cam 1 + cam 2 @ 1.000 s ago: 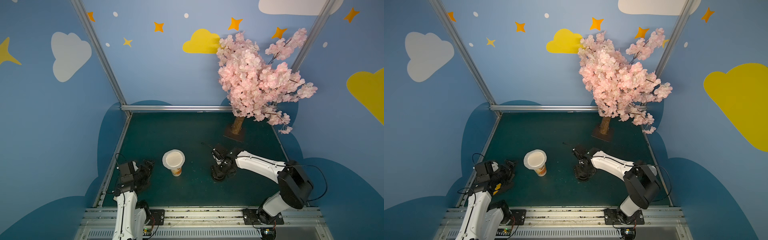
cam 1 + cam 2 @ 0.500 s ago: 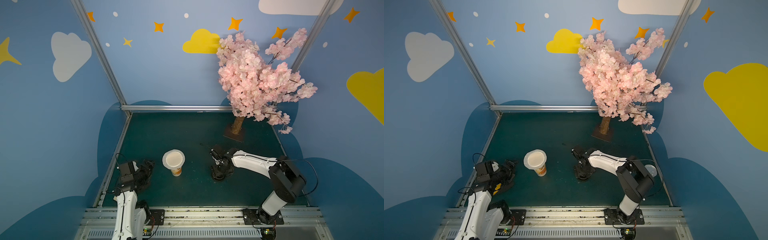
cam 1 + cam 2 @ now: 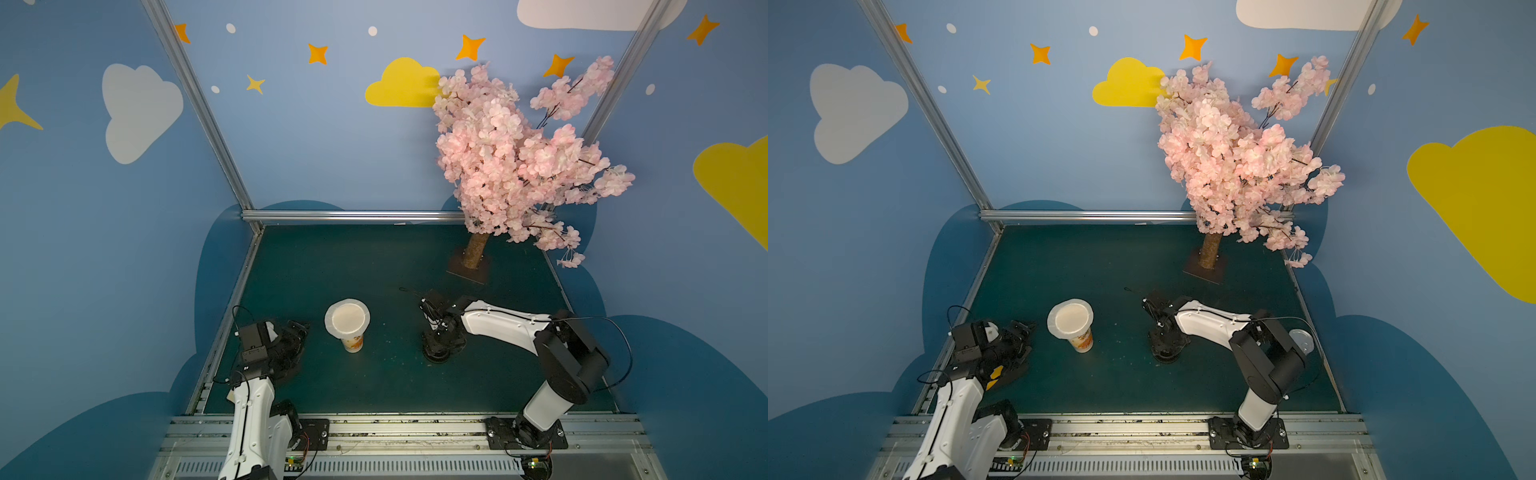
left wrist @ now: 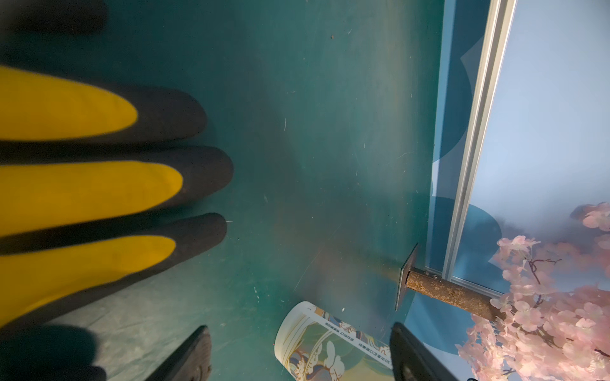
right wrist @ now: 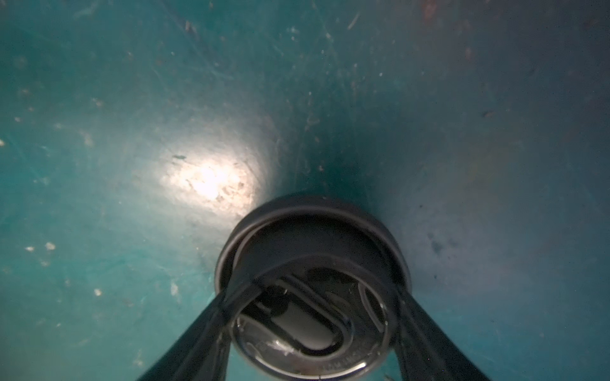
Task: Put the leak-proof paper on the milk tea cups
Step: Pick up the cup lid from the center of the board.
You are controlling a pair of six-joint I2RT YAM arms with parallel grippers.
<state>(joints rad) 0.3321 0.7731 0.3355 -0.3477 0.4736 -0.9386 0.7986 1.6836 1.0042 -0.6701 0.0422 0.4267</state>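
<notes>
While the leak-proof paper (image 3: pixel 347 319) lies atop the milk tea cup (image 3: pixel 353 343), my left fingers (image 4: pixel 194 349) stand spread, empty. My right fingers (image 5: pixel 198 339) straddle the black lid (image 5: pixel 313 237); gripping or not, I cannot tell.

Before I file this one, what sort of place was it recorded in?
Most likely a staged robot booth, not a real shop: blue walls painted with clouds and stars, an artificial pink blossom tree on a dark green mat, and two white robot arms bolted to a metal rail.
</notes>
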